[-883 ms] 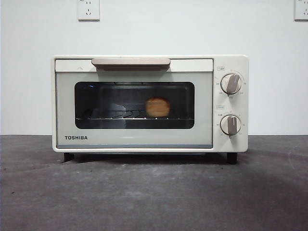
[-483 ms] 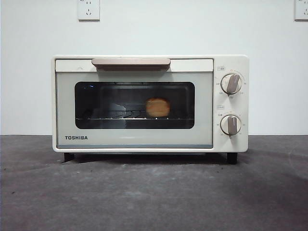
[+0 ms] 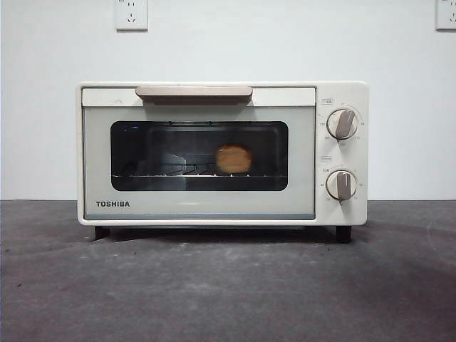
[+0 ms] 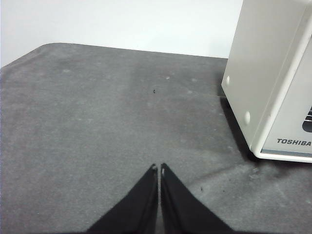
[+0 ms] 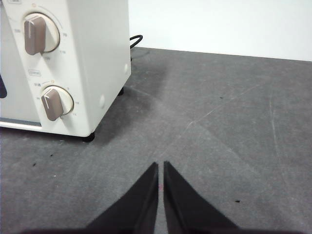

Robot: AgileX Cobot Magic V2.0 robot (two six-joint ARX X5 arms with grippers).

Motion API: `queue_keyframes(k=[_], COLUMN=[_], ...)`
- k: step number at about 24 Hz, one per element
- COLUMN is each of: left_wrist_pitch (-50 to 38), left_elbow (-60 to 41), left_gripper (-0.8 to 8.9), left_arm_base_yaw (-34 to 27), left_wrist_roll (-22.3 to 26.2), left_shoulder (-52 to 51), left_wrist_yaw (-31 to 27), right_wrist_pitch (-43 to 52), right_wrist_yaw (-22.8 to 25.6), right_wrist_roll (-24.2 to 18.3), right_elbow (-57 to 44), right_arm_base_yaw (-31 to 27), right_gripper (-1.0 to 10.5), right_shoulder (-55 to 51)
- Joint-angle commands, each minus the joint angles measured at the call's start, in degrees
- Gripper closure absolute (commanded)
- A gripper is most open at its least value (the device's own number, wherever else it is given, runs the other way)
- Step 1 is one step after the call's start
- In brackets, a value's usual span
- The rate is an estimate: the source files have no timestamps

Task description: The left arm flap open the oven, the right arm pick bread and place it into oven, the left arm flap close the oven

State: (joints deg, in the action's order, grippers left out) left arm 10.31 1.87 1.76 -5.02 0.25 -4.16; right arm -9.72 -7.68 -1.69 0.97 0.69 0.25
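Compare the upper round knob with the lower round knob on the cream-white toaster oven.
On the cream-white toaster oven, the upper round knob has its beige-brown grip tilted to the right; the lower round knob has its grip about upright. The upper dial's printed scale sweeps a wider arc than the lower's. Both are cream with beige-brown grips, stacked on the panel right of the door.

My table (image 3: 228,292) is a dark grey, slightly scuffed surface running back to the white wall. The oven (image 3: 222,153) stands on it on short black feet, door shut, square to the front. To either side of the oven I see grey tabletop with small specks, and a black cord behind the oven's right side.
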Motion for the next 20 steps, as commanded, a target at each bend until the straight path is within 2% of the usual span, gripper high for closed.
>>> queue_keyframes(k=[1, 5, 7, 9, 20], left_wrist_pitch=[0.35, 0.35, 0.35, 0.35, 0.35], left_elbow=[-1.18, -1.18, -1.18, -1.18, -1.18], left_gripper=[7.97, 7.97, 7.97, 7.97, 7.97], left_arm_base_yaw=[0.09, 0.09, 0.09, 0.09, 0.09], left_wrist_roll=[0.46, 0.46, 0.46, 0.46, 0.46], left_shoulder=[-0.07, -0.07, -0.07, -0.07, -0.07], left_wrist_yaw=[0.07, 0.07, 0.07, 0.07, 0.07], right_wrist_pitch=[-0.50, -0.28, -0.20, -0.13, 0.81], right_wrist_yaw=[0.81, 3.76, 5.16, 5.35, 5.14], right_wrist_roll=[-0.44, 0.09, 2.45, 3.85, 3.82], right_elbow=[-0.39, -0.39, -0.39, -0.39, -0.39], right_arm_base_yaw=[-0.09, -0.13, -0.13, -0.13, -0.13], right_gripper=[9.3, 9.3, 9.3, 9.3, 9.3], right_shoulder=[-0.04, -0.04, -0.04, -0.04, -0.04])
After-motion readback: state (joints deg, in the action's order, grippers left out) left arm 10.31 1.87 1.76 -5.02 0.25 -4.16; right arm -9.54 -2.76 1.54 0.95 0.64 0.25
